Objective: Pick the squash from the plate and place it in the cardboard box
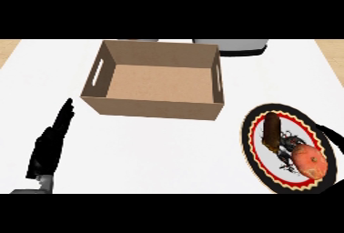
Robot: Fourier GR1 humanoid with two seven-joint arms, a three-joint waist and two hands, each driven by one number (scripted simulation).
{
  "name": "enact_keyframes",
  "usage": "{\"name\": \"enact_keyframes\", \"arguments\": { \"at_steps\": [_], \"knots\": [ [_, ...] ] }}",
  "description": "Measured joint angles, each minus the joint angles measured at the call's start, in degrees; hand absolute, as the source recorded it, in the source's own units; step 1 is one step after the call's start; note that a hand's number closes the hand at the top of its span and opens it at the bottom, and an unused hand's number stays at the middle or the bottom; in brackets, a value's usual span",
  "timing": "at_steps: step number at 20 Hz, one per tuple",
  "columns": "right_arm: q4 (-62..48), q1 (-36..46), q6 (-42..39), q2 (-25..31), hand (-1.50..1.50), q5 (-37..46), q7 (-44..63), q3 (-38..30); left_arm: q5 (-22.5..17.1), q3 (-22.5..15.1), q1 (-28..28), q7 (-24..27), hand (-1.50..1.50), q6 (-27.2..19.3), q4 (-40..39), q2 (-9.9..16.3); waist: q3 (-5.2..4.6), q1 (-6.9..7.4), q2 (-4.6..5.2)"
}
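The plate (255, 150), with a black and red patterned rim, lies at the right of the white counter. On its near right part sits a round orange squash (310, 161). A long brown vegetable (271, 132) lies toward the plate's far side. The open cardboard box (158, 107) stands at the centre back, left of the plate, and nothing shows inside it. My left hand (48, 145) rests at the lower left, open with straight fingers pointing up, the fingertips close to the box's near left corner. At the right edge, a black sliver of my right hand (334, 135) shows just past the plate's rim. Most of it is out of view.
A grey rounded object (232, 46) stands behind the box at the back of the counter. A second grey shape is partly hidden by the box's far wall. The white counter (154, 150) stretches between my left hand and the plate.
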State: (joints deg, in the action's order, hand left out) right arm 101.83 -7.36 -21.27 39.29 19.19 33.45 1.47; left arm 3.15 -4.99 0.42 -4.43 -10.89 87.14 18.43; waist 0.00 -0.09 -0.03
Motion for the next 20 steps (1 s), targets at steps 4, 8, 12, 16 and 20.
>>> {"name": "enact_keyframes", "arguments": {
  "at_steps": [4, 8, 12, 16, 20],
  "knots": [
    [0.31, -0.50, -0.77, -3.24, -1.50, 3.24, -1.05, -1.19, 1.68, 0.70, 0.53, -0.29, 0.00, 0.49, 1.11, -1.36, 0.00, 0.00, -0.01],
    [-0.93, 0.74, -2.87, -5.29, -1.50, 5.02, -1.89, -2.99, 2.49, 1.72, 0.01, -0.94, 0.00, 1.65, 1.32, -2.44, 0.00, 0.03, 0.00],
    [-1.47, 0.50, -4.15, -7.36, -1.50, 7.11, -3.53, -4.78, 3.36, 2.85, 0.48, -0.86, 0.00, 2.93, 1.92, -3.14, 0.00, 0.02, 0.00],
    [-3.21, 1.65, -5.14, -9.11, -1.50, 8.92, -4.55, -5.75, 3.31, 4.35, 0.32, -0.04, 0.00, 4.53, 1.08, -3.45, 0.01, 0.04, 0.00],
    [-5.37, 2.39, -5.18, -11.12, -1.50, 12.19, -6.02, -5.08, 4.77, 4.54, -0.47, -1.14, 0.00, 4.65, 1.14, -4.57, 0.00, 0.08, 0.01]
  ]
}}
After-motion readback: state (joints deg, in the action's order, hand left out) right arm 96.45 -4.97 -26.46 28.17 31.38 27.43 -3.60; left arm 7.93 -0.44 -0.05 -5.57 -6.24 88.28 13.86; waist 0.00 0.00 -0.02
